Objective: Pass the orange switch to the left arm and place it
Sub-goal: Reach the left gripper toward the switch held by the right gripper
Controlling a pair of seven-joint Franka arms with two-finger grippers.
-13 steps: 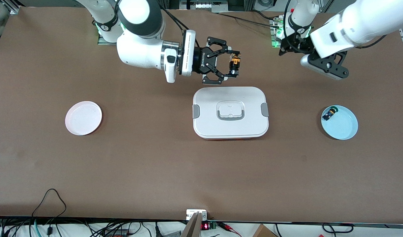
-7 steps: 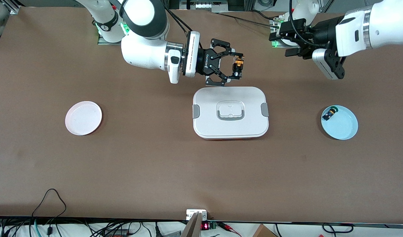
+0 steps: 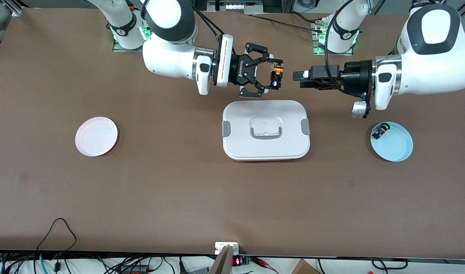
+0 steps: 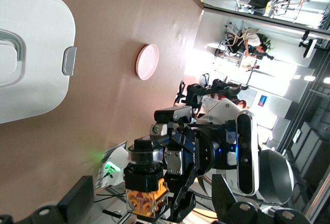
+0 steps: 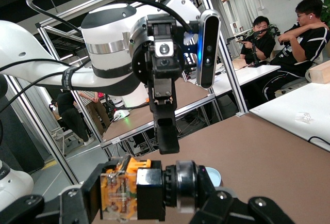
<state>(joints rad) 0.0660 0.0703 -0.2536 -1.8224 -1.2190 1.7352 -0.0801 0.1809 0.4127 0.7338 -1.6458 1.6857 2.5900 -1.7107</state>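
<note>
My right gripper is shut on the orange switch and holds it in the air just past the box's edge on the robots' side. The switch fills the right wrist view, black barrel and orange body between the fingers. My left gripper is level with the switch and points at it from the left arm's end, a short gap away. In the left wrist view its fingers stand wide open, with the switch framed between them. The box shows there too.
A pink plate lies toward the right arm's end. A blue plate toward the left arm's end holds a small black switch with a green cap. Cables lie along the table's near edge.
My left arm has swung across and turned its gripper level, bringing it close to the switch. My right gripper has edged toward the left arm's end with the switch in it.
</note>
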